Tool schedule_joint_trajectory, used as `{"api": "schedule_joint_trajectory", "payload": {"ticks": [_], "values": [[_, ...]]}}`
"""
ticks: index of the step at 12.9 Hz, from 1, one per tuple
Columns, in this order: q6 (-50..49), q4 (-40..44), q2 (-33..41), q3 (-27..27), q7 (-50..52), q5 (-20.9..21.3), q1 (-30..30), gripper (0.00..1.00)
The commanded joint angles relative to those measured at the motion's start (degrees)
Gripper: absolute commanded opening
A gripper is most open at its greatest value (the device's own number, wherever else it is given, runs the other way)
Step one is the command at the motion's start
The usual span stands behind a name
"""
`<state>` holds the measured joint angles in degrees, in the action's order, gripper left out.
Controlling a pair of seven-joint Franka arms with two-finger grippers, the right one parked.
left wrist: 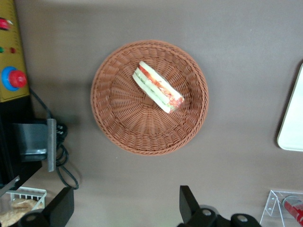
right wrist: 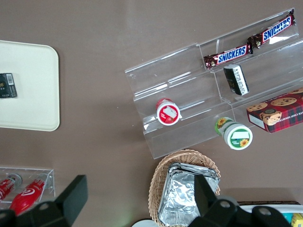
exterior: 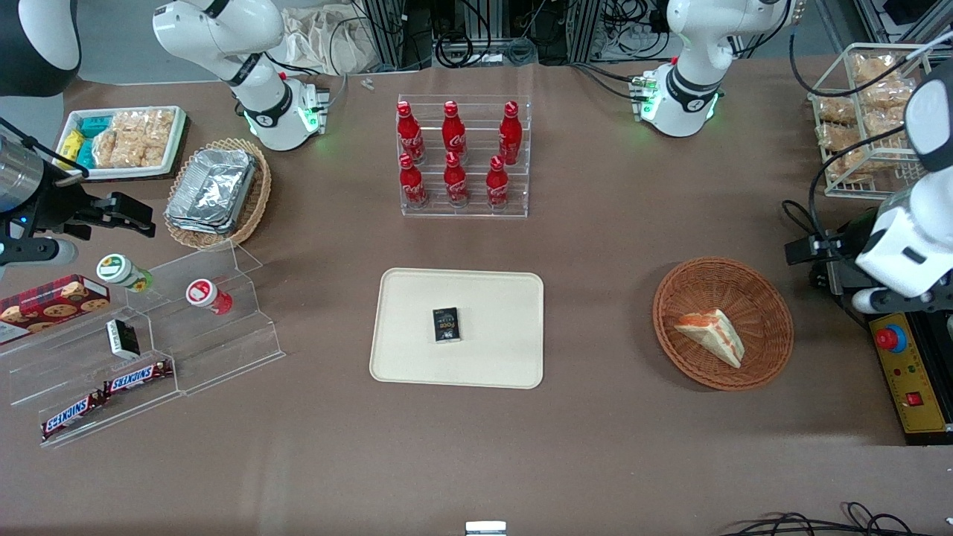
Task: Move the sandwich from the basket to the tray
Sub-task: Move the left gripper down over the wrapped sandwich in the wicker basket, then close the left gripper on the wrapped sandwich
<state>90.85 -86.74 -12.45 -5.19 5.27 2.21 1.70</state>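
Wrist view: hand (left wrist: 125,210) wide open, high above basket (left wrist: 113,118), nothing held. Risks: soft sandwich (left wrist: 157,87) squashes or slips w/ off-center pinch; box (exterior: 446,324) on tray (exterior: 491,365) blocks drop spot.

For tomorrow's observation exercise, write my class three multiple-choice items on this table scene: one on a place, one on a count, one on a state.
1. Where does the sandwich lie?
A. On the tray
B. In the round brown basket
C. On the bare table

2. How many red bottles stand in the clear rack?
A. Four
B. Six
C. Eight

3. How does the left arm's gripper stand?
A. Open, above the basket, holding nothing
B. Shut on the sandwich
C. Resting on the tray

Key: 1 B, the wedge rests on the basket's weave. 2 B, two rows of three. 3 A, the wrist view shows its fingers spread wide, with the sandwich untouched; the cream tray holds only a small black packet.
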Motion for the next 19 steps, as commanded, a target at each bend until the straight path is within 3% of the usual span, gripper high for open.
{"api": "schedule_joint_trajectory", "payload": {"ticks": [1, 6, 9, 13, 19], "values": [[2.4, -2.4, -2.5, -0.8, 1.0, -0.5, -0.5, 0.99], [21.9, -13.0, -3.9, -0.8, 10.5, -0.4, -0.1, 0.96], [30.7, -13.5, -7.7, -0.8, 24.3, -0.2, 0.0, 0.96], [33.7, -13.7, -11.3, -0.8, 32.2, -0.2, 0.0, 0.96], [41.4, -20.9, -12.3, -0.6, 34.7, 0.2, 0.0, 0.94]]}}
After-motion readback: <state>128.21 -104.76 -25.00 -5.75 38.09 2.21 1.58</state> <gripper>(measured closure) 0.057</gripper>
